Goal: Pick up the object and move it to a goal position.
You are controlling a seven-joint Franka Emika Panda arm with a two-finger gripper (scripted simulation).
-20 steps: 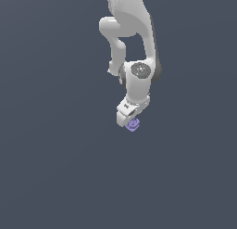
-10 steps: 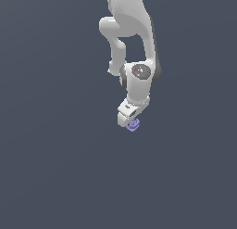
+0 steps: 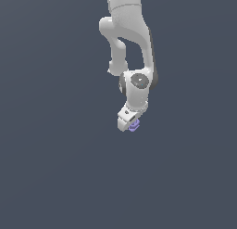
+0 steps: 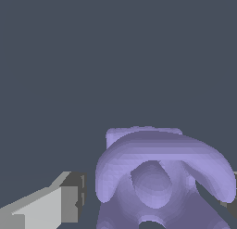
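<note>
The object is a tiny lavender-purple lumpy, layered thing that peeks out just under the white gripper in the exterior view. In the wrist view the object fills the space between the two fingertips. One finger stands beside it with a narrow gap showing. The other finger barely shows at the picture's edge, close against the object. The jaws straddle the object and look open. I cannot tell whether the object rests on the floor or hangs above it.
The white arm reaches down from the top of the exterior view. A plain dark grey-blue floor lies all around, with nothing else on it in view.
The arm has moved down. The object stays in the same place, and the gripper is lower, covering more of it.
</note>
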